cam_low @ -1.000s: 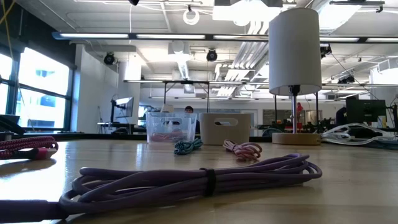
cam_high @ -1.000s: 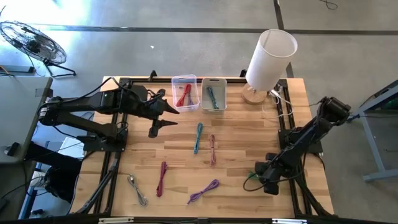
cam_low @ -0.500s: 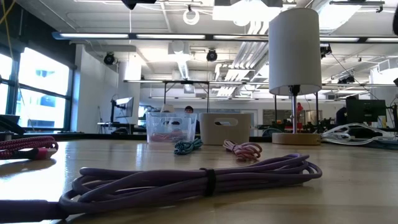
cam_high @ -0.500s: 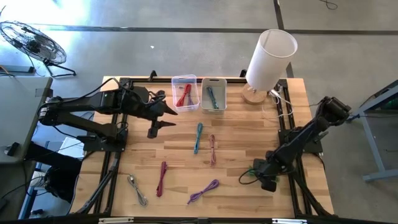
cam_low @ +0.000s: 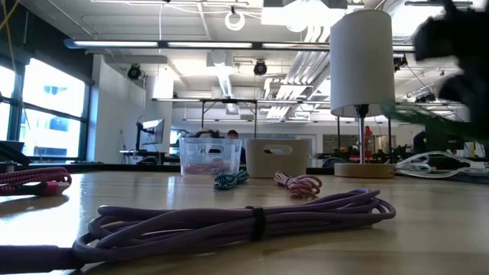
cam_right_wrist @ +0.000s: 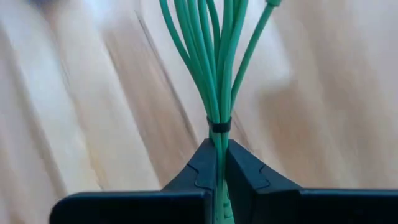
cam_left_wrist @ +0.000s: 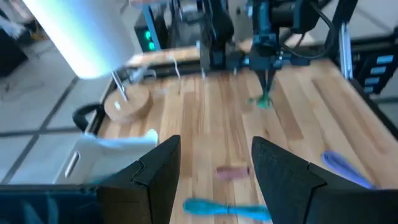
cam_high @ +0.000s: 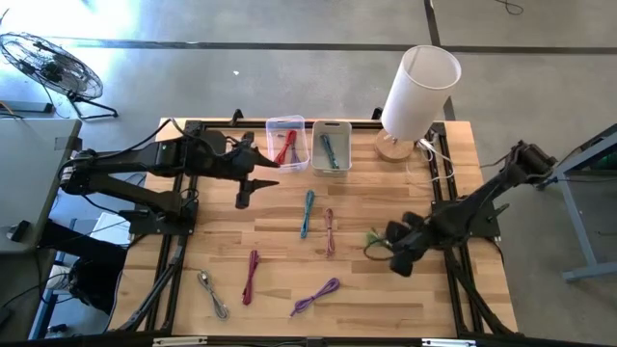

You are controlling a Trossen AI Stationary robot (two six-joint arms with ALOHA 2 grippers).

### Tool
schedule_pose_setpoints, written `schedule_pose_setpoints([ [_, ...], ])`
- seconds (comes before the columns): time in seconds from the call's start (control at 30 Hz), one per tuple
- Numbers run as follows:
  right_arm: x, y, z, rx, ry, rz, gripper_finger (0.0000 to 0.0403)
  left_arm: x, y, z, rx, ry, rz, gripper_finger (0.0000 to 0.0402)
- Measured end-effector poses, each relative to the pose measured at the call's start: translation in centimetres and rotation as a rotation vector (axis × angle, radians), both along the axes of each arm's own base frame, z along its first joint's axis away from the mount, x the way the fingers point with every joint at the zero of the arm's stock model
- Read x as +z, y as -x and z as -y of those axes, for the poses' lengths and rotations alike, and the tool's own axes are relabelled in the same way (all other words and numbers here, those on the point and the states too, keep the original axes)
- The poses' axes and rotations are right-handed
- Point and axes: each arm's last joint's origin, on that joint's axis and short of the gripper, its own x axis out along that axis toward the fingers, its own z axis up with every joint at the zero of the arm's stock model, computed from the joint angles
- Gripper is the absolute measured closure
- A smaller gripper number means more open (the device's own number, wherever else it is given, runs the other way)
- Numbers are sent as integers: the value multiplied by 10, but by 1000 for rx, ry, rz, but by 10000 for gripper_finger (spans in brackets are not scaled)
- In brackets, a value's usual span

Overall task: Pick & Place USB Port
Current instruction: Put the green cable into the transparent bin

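A green cable is clamped in the right gripper at four o'clock; carriage toward the bins at twelve is called for. The left gripper hangs open at ten.

The surface is light wooden planking with visible grain and a soft satin sheen. The black frame along its edges looks like matt metal. The lamp at the far right corner has a smooth, matt white shade and a round wooden base. One bin at the far edge is clear glossy plastic, the other bin beside it opaque pale plastic. The green cable is smooth and rubbery, tied with a dark band; the purple cable looks smooth, unlike the woven pink cable. The right fingers are matt black plastic.
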Motion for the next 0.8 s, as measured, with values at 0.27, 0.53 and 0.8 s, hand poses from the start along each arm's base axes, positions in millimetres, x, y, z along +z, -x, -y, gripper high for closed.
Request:
schedule_pose_setpoints([
  [0.27, 103, -36, 20, 51, 257, 395, 395, 21, -8, 4, -173, -23, 234, 206],
  [0.53, 191, -50, 31, 125, 542, 642, 395, 27, -14, 5, -216, -51, 322, 206],
  [0.8, 225, -57, 41, 264, 659, 781, 395, 33, -25, 4, -216, -77, 425, 206],
])
